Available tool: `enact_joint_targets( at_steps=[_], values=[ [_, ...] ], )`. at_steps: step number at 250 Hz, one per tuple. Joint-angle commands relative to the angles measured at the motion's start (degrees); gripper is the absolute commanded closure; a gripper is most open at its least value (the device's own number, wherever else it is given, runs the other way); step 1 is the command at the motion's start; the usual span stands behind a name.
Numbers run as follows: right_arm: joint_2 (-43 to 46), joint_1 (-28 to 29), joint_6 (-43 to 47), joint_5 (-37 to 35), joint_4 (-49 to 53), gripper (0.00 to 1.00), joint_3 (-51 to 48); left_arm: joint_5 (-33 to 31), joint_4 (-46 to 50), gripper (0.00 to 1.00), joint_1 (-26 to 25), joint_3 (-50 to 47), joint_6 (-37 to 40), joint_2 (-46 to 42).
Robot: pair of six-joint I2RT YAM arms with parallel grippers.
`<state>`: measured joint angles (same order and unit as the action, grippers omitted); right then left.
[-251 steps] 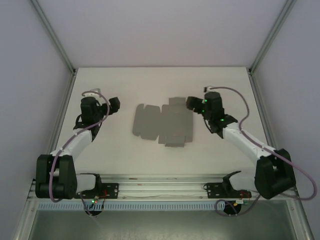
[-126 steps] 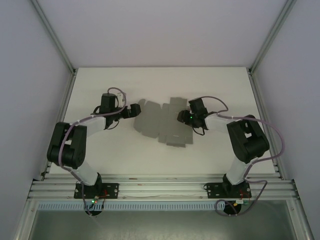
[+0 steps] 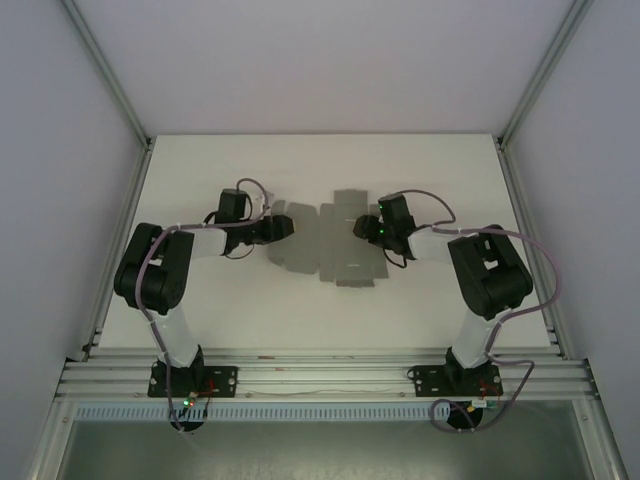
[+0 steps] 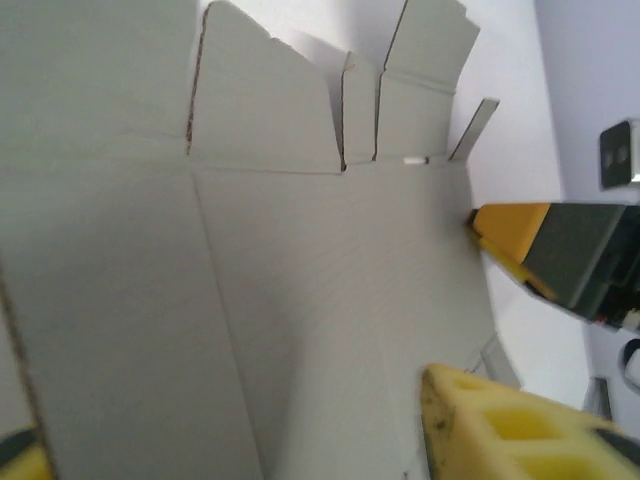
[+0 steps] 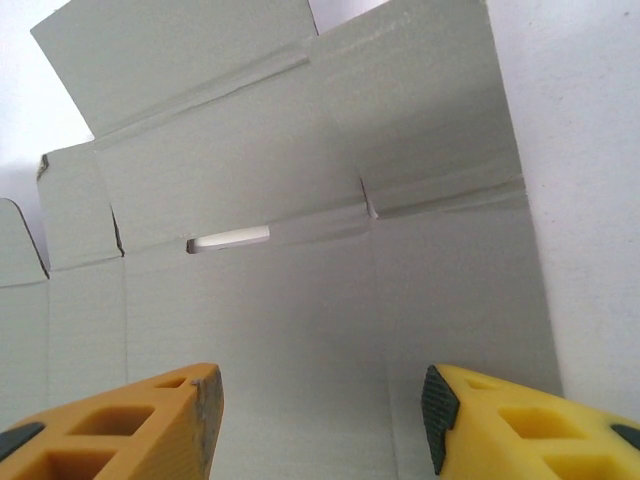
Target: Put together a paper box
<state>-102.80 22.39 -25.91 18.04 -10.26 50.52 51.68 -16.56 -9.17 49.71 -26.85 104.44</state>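
The paper box (image 3: pixel 328 246) is a flat grey die-cut sheet with flaps and tabs, lying mid-table. My left gripper (image 3: pixel 284 228) reaches over the sheet's left end. In the left wrist view the grey sheet (image 4: pixel 280 280) runs between its spread yellow fingers (image 4: pixel 500 425), with the left gripper (image 4: pixel 225 420) open. My right gripper (image 3: pixel 362 228) hovers over the sheet's right part. Seen from the right wrist, the right gripper (image 5: pixel 322 385) is open over a flat panel (image 5: pixel 300 320), nothing pinched between its pads. The right gripper's yellow finger (image 4: pixel 510 228) touches the sheet's far edge in the left wrist view.
The white table (image 3: pixel 230 300) is bounded by metal frame posts (image 3: pixel 110 90) and white side walls. Both arm bases (image 3: pixel 190 380) sit on the rail at the near edge. A narrow slot (image 5: pixel 228 240) is cut in the sheet ahead of the right fingers.
Both arms swung down and inward onto the sheet. The left gripper slid right over the sheet's left end. The right gripper settled at the right part half a second ago and has stayed.
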Motion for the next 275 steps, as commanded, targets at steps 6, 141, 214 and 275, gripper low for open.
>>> enact_joint_targets(
  at_steps=[6, 141, 214, 275],
  values=[
    [-1.6, -1.6, 0.3, 1.2, 1.2, 0.42, -3.5, 3.9, -6.2, 0.81, -0.4, 0.9, -2.5, -0.5],
    [25.8, -16.4, 13.1, 29.8, 4.5, 0.16, -7.3, 9.2, -25.2, 1.0, 1.0, -4.0, -17.5, -17.9],
    [36.5, -17.9, 16.4, 39.0, 0.8, 0.36, -13.6, 11.9, -28.0, 1.0, 1.9, -5.3, -20.3, -22.5],
    [43.3, -17.9, 16.8, 36.1, 1.8, 0.53, -13.9, 12.1, -30.9, 1.0, 1.9, -7.6, -19.9, -25.0]
  ],
)
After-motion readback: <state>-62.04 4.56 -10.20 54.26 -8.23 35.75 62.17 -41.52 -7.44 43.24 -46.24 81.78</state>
